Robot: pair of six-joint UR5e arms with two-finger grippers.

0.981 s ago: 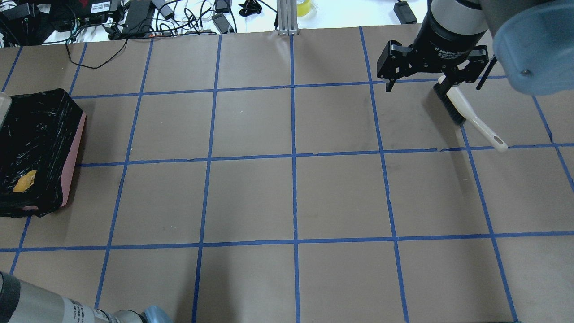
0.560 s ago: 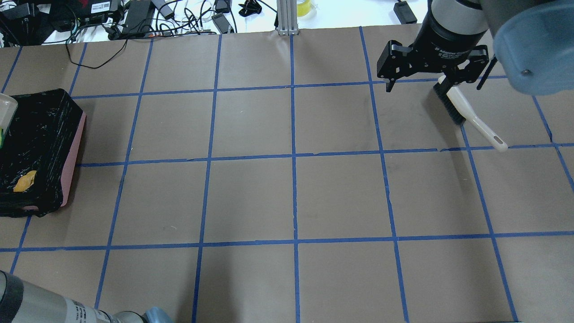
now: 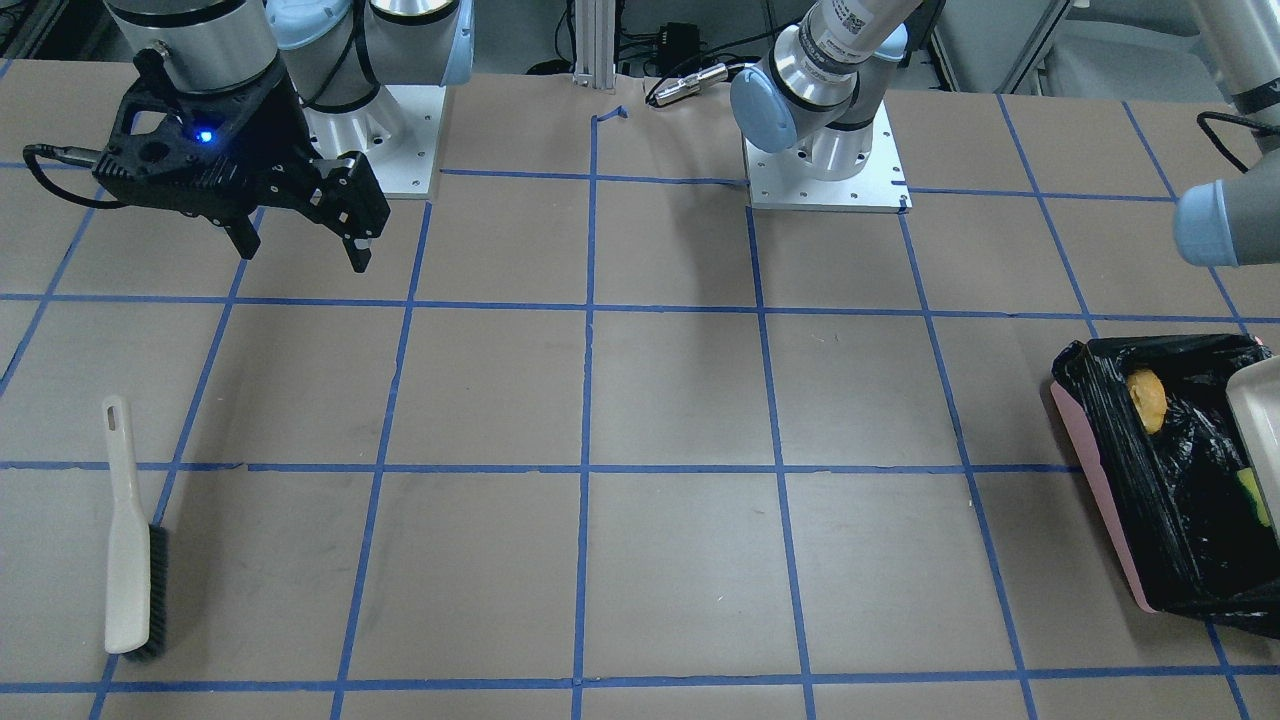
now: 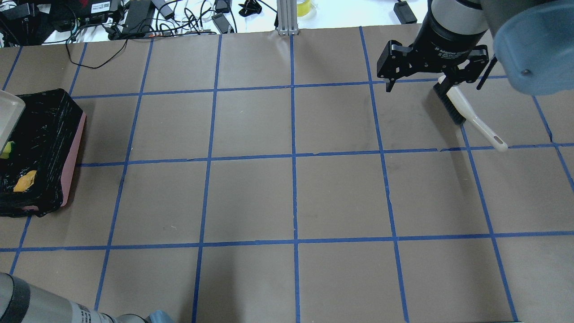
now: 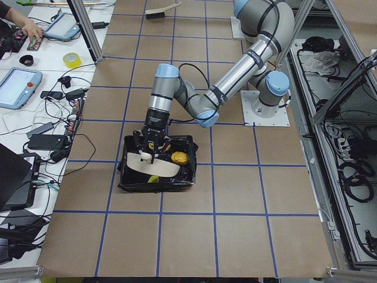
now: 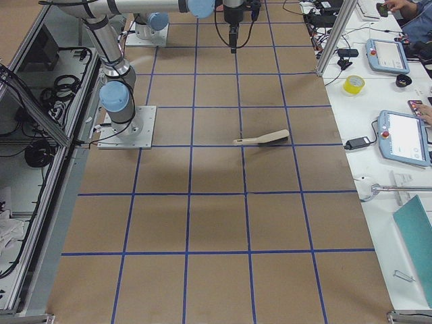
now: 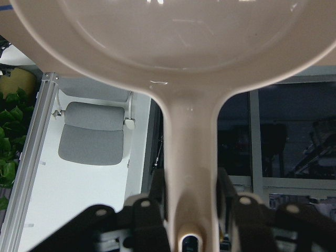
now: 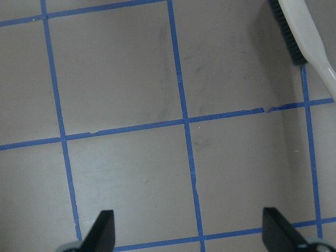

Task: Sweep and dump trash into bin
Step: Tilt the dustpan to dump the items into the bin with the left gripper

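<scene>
Pale brush (image 6: 263, 138) lying on taped-grid table (image 6: 202, 223), yellow tape roll (image 6: 354, 84) alongside

Bin (image 4: 71, 152): on the table (image 4: 287, 202) at the robot's left end, well apart from the brush.
Dustpan (image 5: 154, 168): over the bin, tilted, its handle up between the fingers of the left gripper (image 7: 189, 199).
Trash piece (image 3: 1147, 400): inside the bin, toward the end nearer the robot's base.
Sponge (image 3: 1252, 492): inside the bin, farther from the robot than the other piece, just beside the dustpan's edge.
Brush (image 3: 128, 560): flat on the table at the robot's right end, on the operators' side, handle pointing toward the robot.
Right gripper (image 3: 302, 255): above the table, jaws apart, between the brush and the arm's base, touching nothing.
</scene>
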